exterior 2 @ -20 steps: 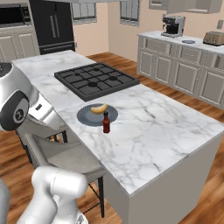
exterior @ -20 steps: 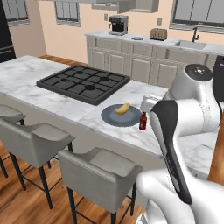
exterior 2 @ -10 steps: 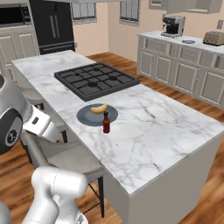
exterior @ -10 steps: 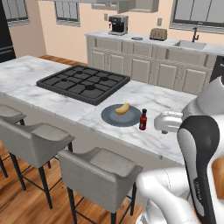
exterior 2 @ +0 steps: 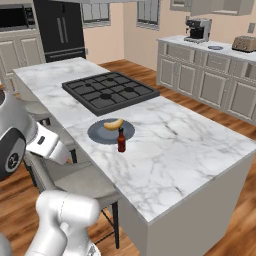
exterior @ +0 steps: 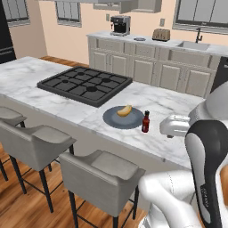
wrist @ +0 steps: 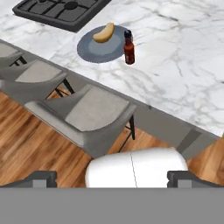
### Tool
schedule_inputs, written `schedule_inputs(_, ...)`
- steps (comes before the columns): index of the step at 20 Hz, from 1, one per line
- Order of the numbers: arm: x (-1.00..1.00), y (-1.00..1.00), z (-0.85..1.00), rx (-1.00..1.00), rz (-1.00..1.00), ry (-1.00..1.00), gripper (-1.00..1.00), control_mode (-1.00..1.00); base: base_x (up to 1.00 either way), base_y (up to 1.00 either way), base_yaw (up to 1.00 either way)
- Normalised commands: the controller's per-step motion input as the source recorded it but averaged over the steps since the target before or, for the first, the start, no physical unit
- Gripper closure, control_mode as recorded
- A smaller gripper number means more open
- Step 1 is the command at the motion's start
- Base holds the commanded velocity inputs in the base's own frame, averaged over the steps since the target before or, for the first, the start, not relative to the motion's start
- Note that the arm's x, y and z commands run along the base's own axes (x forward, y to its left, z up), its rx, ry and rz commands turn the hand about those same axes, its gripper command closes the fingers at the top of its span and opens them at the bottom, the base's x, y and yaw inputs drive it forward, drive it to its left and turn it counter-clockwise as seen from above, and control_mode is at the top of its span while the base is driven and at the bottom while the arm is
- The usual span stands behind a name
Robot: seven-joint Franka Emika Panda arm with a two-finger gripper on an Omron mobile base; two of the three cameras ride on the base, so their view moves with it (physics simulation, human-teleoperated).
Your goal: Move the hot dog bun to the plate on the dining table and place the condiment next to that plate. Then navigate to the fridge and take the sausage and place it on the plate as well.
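Bun and bottle are placed; the sausage is left to fetch.
Left base view: the bun (exterior: 124,110) lies on the plate (exterior: 111,120), the bottle (exterior: 145,122) upright just beside it on the table (exterior: 40,98). Right base view: the fridge (exterior 2: 62,30) stands shut, well apart. Hand view: the hand (wrist: 112,178) is wide and empty, off the table.

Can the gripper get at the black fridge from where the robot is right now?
Probably not. The tall black fridge stands beyond the white marble dining table, far across the kitchen, while the gripper, jaws open, hangs over the grey stools. The base likely must drive first.
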Motion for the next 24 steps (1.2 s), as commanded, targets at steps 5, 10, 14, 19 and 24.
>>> schedule_inputs(5, -0.09, 0.01, -0.01, 0.00, -0.03, -0.01, -1.00, 1.00, -0.57, 0.01, -0.35)
schedule_inputs(10, 0.00, 0.00, 0.00, 0.00, 0.00, 0.00, -1.00, 1.00, -0.68, 0.00, -0.70)
schedule_inputs(14, 0.00, 0.00, 0.00, 0.00, 0.00, 0.00, -1.00, 1.00, -0.57, -0.08, -0.71)
schedule_inputs(19, 0.00, 0.00, 0.00, 0.00, 0.00, 0.00, -1.00, 1.00, -0.44, -0.19, -0.63)
schedule_inputs(24, 0.00, 0.00, 0.00, 0.00, 0.00, 0.00, -1.00, 1.00, -0.50, 0.26, -0.14)
